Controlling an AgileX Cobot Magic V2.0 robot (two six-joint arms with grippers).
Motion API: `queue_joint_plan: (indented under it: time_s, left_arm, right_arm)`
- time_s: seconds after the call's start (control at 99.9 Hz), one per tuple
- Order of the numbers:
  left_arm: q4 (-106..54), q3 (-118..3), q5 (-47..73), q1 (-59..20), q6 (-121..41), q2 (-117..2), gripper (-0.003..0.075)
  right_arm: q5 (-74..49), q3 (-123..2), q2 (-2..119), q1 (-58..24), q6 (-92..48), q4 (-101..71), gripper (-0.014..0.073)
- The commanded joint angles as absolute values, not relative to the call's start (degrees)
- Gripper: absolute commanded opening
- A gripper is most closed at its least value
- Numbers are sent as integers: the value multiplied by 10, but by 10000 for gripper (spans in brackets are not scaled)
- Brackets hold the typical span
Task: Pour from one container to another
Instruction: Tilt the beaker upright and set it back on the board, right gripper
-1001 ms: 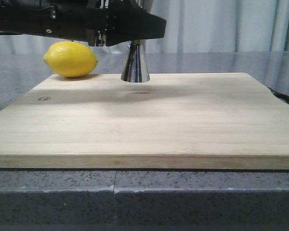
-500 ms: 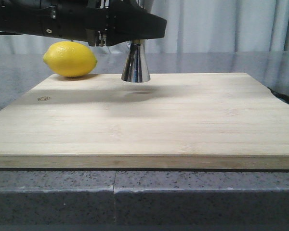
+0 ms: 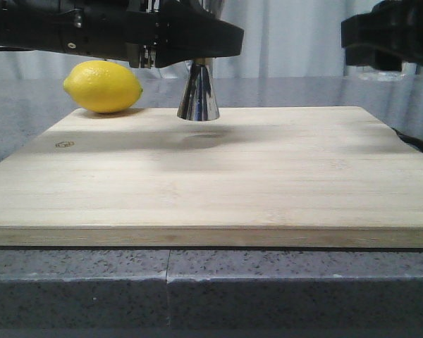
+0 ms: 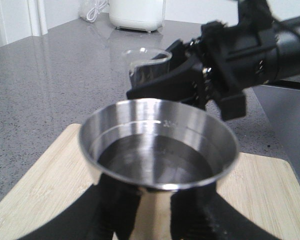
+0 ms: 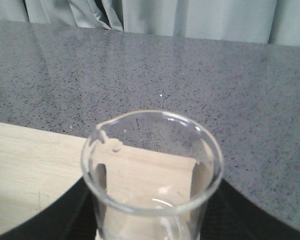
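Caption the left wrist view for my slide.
Left tool holds shiny steel jigger; right tool carries clear glass beaker beyond.

My right claw (image 3: 388, 70) now shows at the upper right of the front view, where a second ago and half a second ago there was only curtain. It comes in carrying the glass beaker (image 3: 381, 72), whose clear base peeks out under the black body, raised above the far right corner of the cutting board (image 3: 211, 176).
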State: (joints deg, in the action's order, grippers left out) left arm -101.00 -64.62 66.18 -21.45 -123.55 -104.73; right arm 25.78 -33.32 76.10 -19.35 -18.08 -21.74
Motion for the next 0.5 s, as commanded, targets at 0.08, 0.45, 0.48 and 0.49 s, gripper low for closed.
queue_joint_plan:
  time_s: [0.08,0.45,0.48,0.49]
  left_arm:
    - [-1060,-664,720,-219,-1231,-1014,238]
    - [-1060,-664,720,-219,-1231,-1014,238]
    - [-1060,-664,720,-219,-1231,-1014,238]
    - [-1060,-664,720,-219,-1231,-1014,238]
  right_arm:
    - [380,-344,801,-204,-136,-205,270]
    - [484,-344,895,-213,-127,-171,270]
    - [490,-344,900,-213,-127,-171,270]
    - [491,-344,900,-213,-127,-171,270]
